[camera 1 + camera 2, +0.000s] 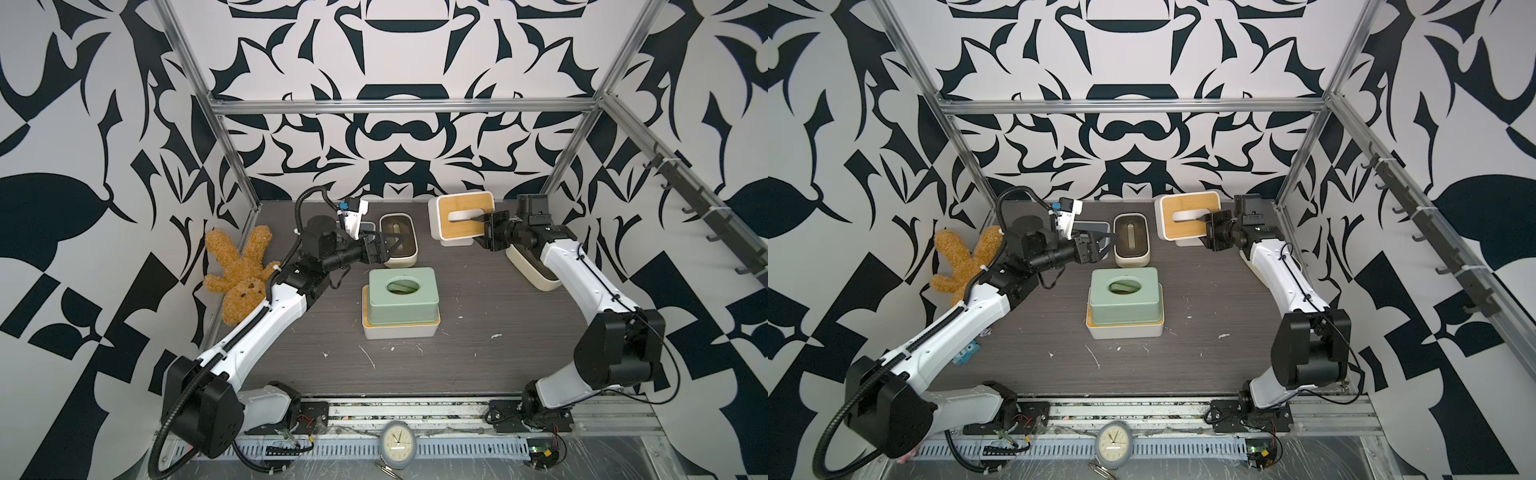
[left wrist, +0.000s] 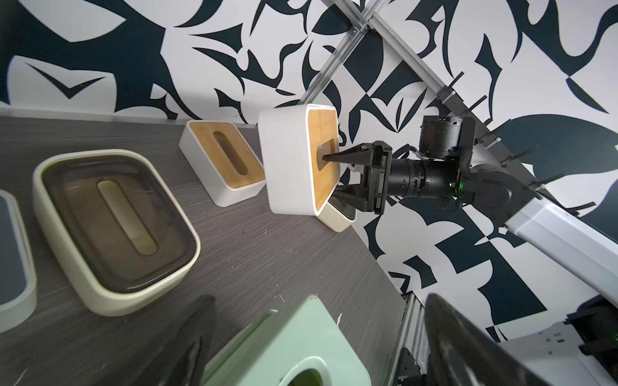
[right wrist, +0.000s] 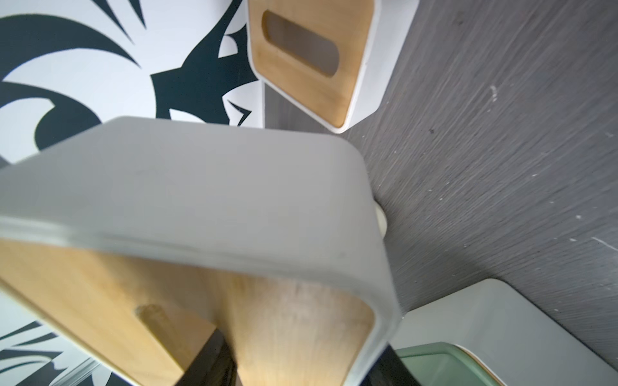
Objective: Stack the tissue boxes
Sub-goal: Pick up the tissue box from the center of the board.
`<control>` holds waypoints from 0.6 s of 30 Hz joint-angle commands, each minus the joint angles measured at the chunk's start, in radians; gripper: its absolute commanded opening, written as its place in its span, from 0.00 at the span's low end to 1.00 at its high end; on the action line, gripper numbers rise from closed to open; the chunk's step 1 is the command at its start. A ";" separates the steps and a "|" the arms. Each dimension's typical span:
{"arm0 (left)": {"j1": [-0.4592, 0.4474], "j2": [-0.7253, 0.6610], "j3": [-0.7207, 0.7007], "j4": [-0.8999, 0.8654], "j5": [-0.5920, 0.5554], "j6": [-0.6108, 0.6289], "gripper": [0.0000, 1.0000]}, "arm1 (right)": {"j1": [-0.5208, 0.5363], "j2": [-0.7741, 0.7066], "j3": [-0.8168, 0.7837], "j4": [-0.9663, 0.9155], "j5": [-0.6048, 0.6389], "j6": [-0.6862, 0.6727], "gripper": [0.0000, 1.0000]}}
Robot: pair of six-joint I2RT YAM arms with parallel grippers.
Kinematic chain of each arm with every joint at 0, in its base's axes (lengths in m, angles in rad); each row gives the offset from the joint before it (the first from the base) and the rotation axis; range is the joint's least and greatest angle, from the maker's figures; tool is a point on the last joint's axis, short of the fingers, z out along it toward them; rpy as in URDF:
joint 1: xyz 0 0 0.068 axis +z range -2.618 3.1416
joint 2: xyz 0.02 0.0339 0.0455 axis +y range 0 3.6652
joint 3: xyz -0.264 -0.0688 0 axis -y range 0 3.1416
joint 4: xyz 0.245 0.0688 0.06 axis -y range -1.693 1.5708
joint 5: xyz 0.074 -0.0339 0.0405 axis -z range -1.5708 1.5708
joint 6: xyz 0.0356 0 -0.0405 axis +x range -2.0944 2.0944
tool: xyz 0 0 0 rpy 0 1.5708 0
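Pinches bamboo-lidded box (image 1: 465, 203) by its slot edge with right hand (image 1: 471, 226), lifted and tilted, likely for carrying onto mint box (image 1: 399, 307); holds left hand (image 1: 395, 245) spread, empty.

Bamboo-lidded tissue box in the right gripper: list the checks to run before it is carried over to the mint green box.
1. Grip: right gripper shut on the bamboo-lidded tissue box: ok.
2. Box lifted off the table: ok.
3. Box level: not ok, its lid is tilted toward the right arm.
4. Landing spot: mint green box top bare: ok.
5. Path: left gripper open, apart from the mint green box: ok.
6. Grip firm enough to carry: cannot tell.
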 commanded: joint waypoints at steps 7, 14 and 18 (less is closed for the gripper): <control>-0.045 0.199 0.200 0.082 0.076 0.033 0.99 | 0.055 -0.074 0.054 0.210 -0.128 0.083 0.22; -0.062 0.283 0.289 0.060 0.101 0.048 0.99 | 0.071 -0.064 0.058 0.251 -0.143 0.120 0.23; -0.062 0.305 0.306 0.054 0.080 0.060 0.99 | 0.079 -0.062 0.064 0.261 -0.150 0.122 0.23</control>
